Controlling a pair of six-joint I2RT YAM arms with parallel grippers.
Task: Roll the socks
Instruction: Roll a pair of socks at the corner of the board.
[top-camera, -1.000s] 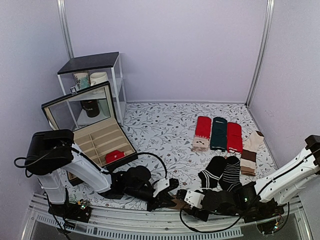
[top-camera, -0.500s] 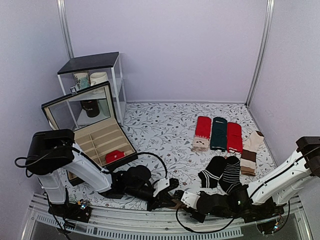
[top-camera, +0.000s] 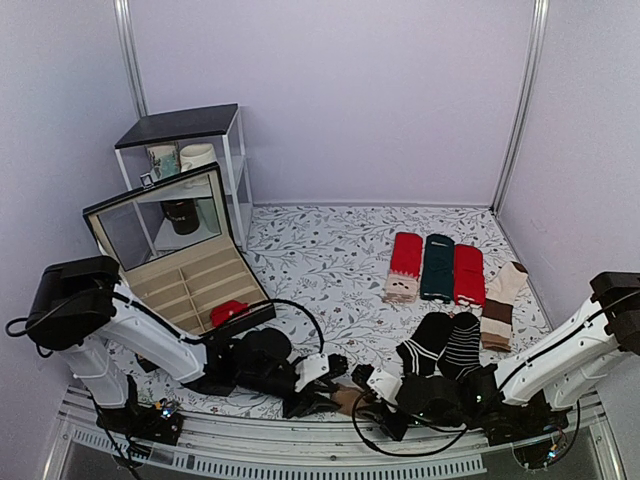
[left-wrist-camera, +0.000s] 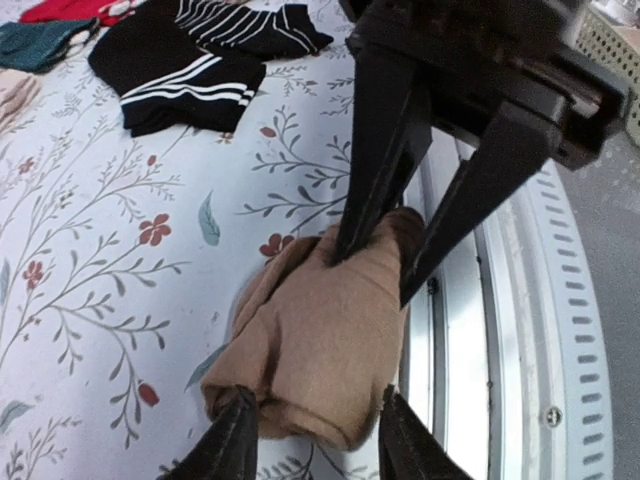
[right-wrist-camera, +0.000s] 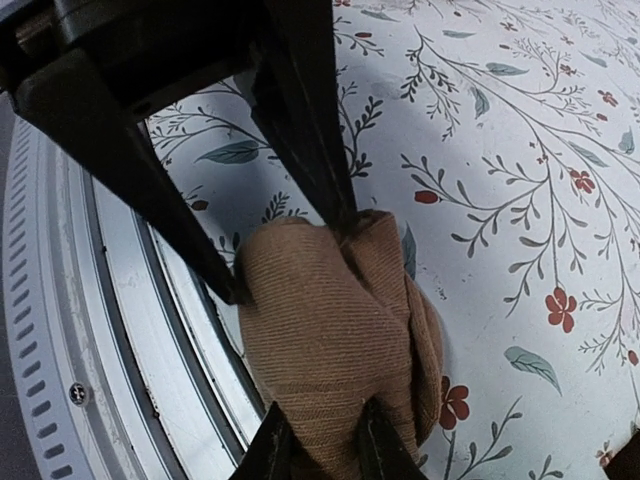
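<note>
The socks (left-wrist-camera: 320, 330) are a fat tan roll lying between my two pincers. My right pincer (right-wrist-camera: 322, 420) is clamped on one end, knit bunched between narrow jaws. My left pincer (left-wrist-camera: 315, 400) straddles the other end, jaws parted to about the roll's width. I cannot tell whether it presses or only flanks the fabric.

I read this as the closing step: fixing the roll so it holds. I would keep the right pincer firm as the anchor and free only one pincer at a time, since the bundle looks likely to spring loose. The left should hook the outer layer and stretch it over the bundle, not drag the whole roll along. I would also nudge the work off the rail (left-wrist-camera: 500, 330), which runs just beside both pincers.

The socks are a fine ribbed knit, matte and soft, forming a lumpy rounded cylinder with a deep crease on top. The cloth (left-wrist-camera: 120, 250) beneath the pincers is smooth and pale, printed with leaves and small red flowers, and probably slippery. The rail is hard slotted metal.
</note>
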